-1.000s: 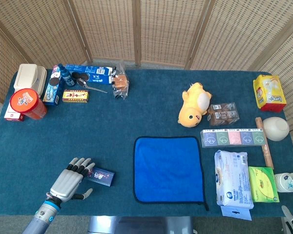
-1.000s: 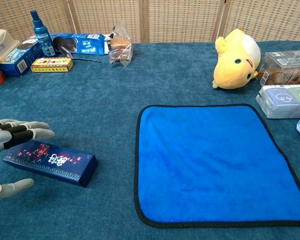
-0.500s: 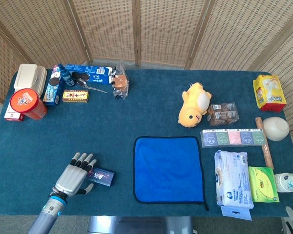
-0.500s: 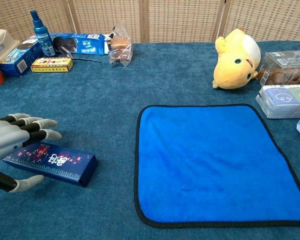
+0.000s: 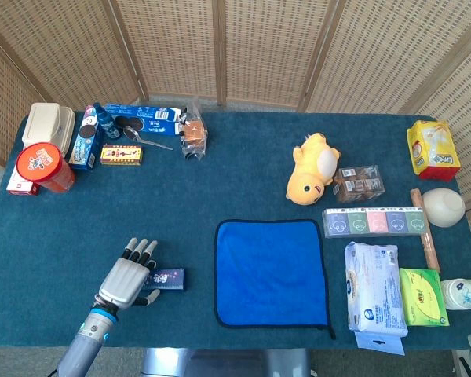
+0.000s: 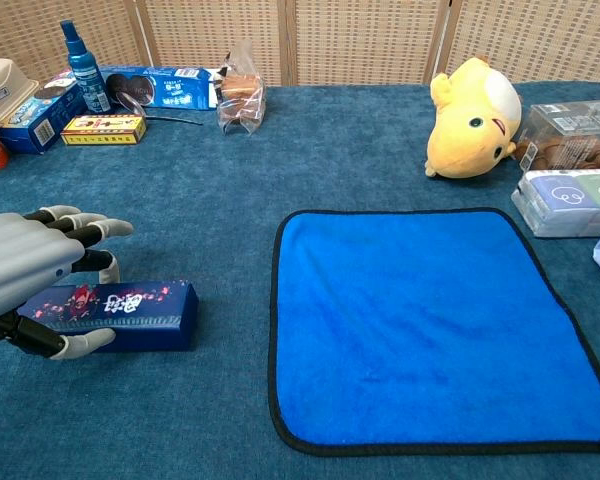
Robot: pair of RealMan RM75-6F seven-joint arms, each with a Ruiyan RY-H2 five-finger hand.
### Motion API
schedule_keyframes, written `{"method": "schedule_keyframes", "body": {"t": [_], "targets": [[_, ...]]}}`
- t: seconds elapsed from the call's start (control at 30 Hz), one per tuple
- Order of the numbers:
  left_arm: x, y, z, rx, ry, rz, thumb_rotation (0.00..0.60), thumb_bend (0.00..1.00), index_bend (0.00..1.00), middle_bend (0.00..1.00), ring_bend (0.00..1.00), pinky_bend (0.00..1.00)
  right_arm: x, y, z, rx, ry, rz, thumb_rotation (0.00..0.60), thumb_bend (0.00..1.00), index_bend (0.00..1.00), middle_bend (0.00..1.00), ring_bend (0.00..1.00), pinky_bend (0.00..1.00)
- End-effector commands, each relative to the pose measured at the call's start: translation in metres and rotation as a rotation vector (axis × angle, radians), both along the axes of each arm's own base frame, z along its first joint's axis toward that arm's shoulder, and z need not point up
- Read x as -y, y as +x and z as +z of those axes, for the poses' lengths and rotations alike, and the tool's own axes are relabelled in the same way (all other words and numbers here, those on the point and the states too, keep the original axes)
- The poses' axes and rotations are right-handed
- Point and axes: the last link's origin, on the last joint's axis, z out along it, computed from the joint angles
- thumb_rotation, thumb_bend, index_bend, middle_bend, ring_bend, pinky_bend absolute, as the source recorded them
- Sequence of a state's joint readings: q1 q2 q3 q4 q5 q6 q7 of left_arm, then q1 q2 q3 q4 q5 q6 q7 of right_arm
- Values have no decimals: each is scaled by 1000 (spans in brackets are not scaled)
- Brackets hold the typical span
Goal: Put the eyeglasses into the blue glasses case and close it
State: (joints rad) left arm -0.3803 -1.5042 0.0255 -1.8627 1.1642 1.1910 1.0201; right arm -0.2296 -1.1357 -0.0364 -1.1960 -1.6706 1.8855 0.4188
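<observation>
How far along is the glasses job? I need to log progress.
Nothing looks finished. The left hand is over one end of the blue glasses case, fingers above and thumb in front, apparently gripping it; the case looks shut, lying left of the blue cloth. No eyeglasses show in either view. Opening the case, loading the glasses and closing it all remain.

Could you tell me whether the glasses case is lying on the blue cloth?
No, the case lies on the table left of the cloth, under the left robot hand.
</observation>
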Motion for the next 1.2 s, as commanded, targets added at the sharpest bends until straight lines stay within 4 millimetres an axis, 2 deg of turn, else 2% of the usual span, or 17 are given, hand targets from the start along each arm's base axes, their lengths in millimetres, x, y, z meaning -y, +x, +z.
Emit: {"method": "schedule_keyframes", "body": {"t": [0.03, 0.23, 0.43, 0.7, 0.87, 0.93, 1.0, 1.03, 1.2], "targets": [[-5, 0, 3, 11, 16, 2, 295, 322, 548, 61, 0, 12, 0, 1, -1, 3, -1, 4, 570, 273, 75, 208, 176, 185], [-20, 1, 7, 30, 39, 3, 294, 329, 556, 62, 0, 12, 1, 1, -2, 3, 1, 6, 571, 270, 75, 208, 175, 185], [-55, 13, 12, 36, 65, -27, 288, 328, 543, 51, 0, 11, 1, 3, -3, 3, -3, 1, 574, 269, 74, 208, 175, 186], [-88, 22, 1, 22, 66, -52, 294, 328, 498, 32, 0, 5, 0, 5, -3, -2, -11, -8, 571, 269, 74, 208, 176, 186], [-99, 25, -10, 23, 56, -64, 295, 328, 348, 5, 0, 4, 1, 7, -4, -3, -14, -12, 568, 269, 73, 208, 176, 186], [-100, 26, -12, 28, 52, -63, 296, 327, 232, 1, 0, 4, 1, 7, -5, -4, -12, -15, 568, 269, 73, 208, 175, 185], [-99, 27, -14, 29, 49, -62, 291, 325, 60, 0, 0, 3, 2, 7, -5, -5, -11, -16, 572, 269, 73, 208, 176, 185], [-99, 27, -14, 31, 47, -61, 293, 326, 23, 0, 0, 2, 2, 7, -5, -5, -10, -16, 570, 269, 73, 208, 176, 185], [-92, 25, -6, 69, 68, -39, 292, 325, 0, 0, 0, 1, 6, 8, -7, -9, 1, -11, 574, 270, 74, 208, 175, 185]]}}
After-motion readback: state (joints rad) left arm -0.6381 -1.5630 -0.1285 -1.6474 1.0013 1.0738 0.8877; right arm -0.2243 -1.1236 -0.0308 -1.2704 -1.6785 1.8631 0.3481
